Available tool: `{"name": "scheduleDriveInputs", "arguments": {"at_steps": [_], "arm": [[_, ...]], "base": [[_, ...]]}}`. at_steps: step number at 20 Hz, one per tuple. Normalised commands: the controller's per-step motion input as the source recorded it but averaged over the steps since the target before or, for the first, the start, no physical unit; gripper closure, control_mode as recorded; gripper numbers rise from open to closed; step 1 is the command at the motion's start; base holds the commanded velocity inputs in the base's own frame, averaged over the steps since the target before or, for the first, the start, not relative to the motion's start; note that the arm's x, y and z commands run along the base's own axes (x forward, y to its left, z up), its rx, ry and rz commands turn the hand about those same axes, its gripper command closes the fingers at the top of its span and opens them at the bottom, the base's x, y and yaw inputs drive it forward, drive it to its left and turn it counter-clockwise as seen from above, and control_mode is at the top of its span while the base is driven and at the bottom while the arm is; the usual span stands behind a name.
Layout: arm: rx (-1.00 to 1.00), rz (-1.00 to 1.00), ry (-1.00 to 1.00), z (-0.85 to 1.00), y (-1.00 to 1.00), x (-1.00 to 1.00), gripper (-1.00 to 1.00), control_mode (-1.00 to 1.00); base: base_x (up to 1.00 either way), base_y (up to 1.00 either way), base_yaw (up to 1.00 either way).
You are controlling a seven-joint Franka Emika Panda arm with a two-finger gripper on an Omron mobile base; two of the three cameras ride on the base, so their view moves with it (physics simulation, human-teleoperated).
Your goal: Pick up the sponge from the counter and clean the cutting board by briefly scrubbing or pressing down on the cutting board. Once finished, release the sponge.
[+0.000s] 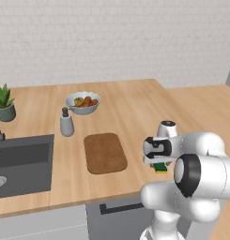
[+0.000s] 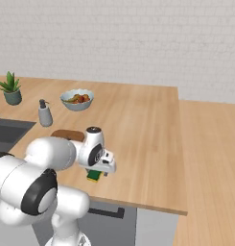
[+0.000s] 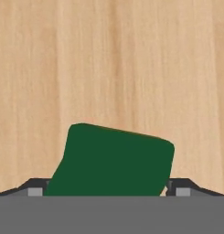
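Note:
The sponge [image 3: 114,161], dark green on top with a yellow layer under it, lies on the light-wood counter [image 1: 130,108] near its front edge. My gripper [image 3: 109,187] is down over it and open, and the sponge sits slightly askew between the two fingertips [image 3: 38,185], nearly filling the gap. From the base views, the hand [image 1: 157,151] covers most of the sponge [image 1: 160,168], leaving a green and yellow corner [image 2: 94,176] showing. The dark-brown cutting board [image 1: 105,153] lies flat just left of the hand, apart from the sponge; my arm hides much of the board [image 2: 68,135] in the right base view.
A grey soap dispenser [image 1: 66,123] and a bowl of fruit [image 1: 82,102] stand behind the board. The dark sink [image 1: 21,164] is at the left, with a potted plant [image 1: 3,102] beyond it. The counter's front edge runs close to the sponge.

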Motion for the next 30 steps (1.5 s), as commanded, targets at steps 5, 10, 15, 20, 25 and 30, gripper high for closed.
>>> {"name": "scheduleDriveInputs", "arguments": {"at_steps": [5, 10, 15, 20, 25, 30], "arm": [[0.00, -0.01, -0.04, -0.53, 0.03, -0.12, 1.00, -1.00], [0.03, 0.00, -0.27, -0.09, 0.02, -0.46, 1.00, -1.00], [0.05, 0.00, -0.21, 0.38, 0.77, -0.07, 1.00, -1.00], [0.00, 0.00, -0.06, 0.87, 1.00, 0.26, 1.00, -1.00], [0.05, 0.00, 0.01, 0.74, 1.00, 0.58, 1.00, -1.00], [0.05, 0.00, 0.05, 0.25, 1.00, 0.34, 1.00, -1.00]], "base": [[0.00, 0.00, 0.00], [0.00, 0.00, 0.00], [0.00, 0.00, 0.00], [0.00, 0.00, 0.00], [0.00, 0.00, 0.00], [0.00, 0.00, 0.00]]}}
